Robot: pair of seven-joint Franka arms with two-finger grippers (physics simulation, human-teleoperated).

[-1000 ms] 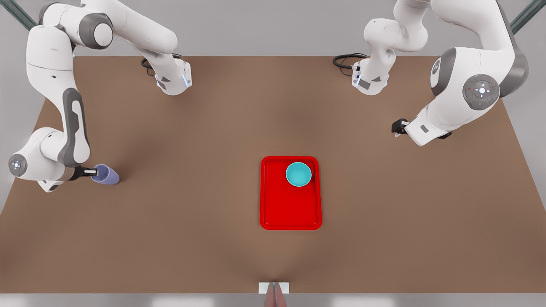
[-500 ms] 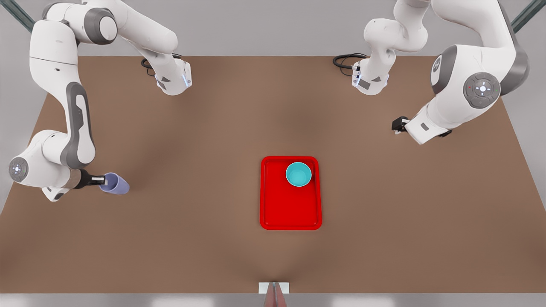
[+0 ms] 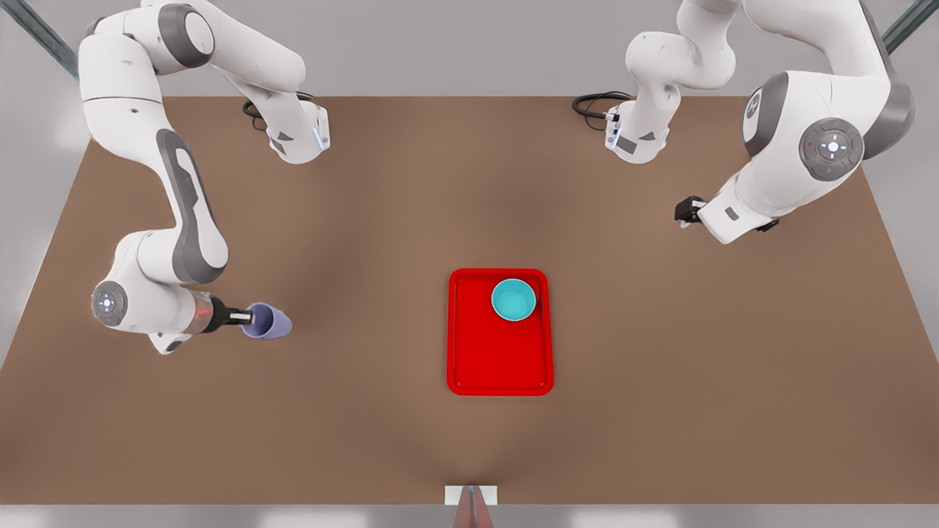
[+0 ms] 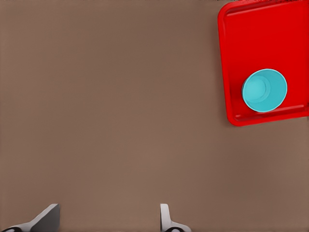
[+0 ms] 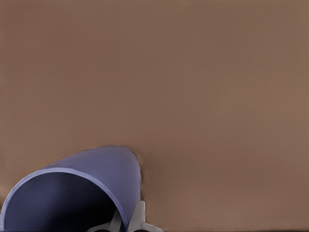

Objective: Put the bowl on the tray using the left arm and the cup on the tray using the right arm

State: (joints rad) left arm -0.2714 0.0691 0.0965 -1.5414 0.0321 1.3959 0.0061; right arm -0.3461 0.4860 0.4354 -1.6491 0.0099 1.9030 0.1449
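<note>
Cup point(image 5: 82, 193) cut off at right wrist view's edge, rim partly out of frame. Left gripper point(image 4: 104, 220): just fingertips show. Tray point(image 4: 236, 58) clipped at frame edge.

1. The red tray point(image 3: 499, 334) lies flat on the brown desk point(image 3: 660, 411), a little right of the middle in the front view.
2. The teal bowl point(image 3: 513, 300) sits upright inside the tray, in its far right corner, close to the rim.
3. At the front view's left, the right gripper point(image 3: 248, 317) grips the rim of the lavender cup point(image 3: 268, 321), its fingers point(image 3: 238, 317) closed on the wall; the cup is tilted, well apart from the tray.
4. At the front view's right, the left gripper point(image 3: 684, 211) hangs above bare desk, far from the tray; its fingers are not clear here.
5. Two arm bases point(image 3: 297, 136) stand at the far edge, with black cables point(image 3: 594, 103) beside them.
</note>
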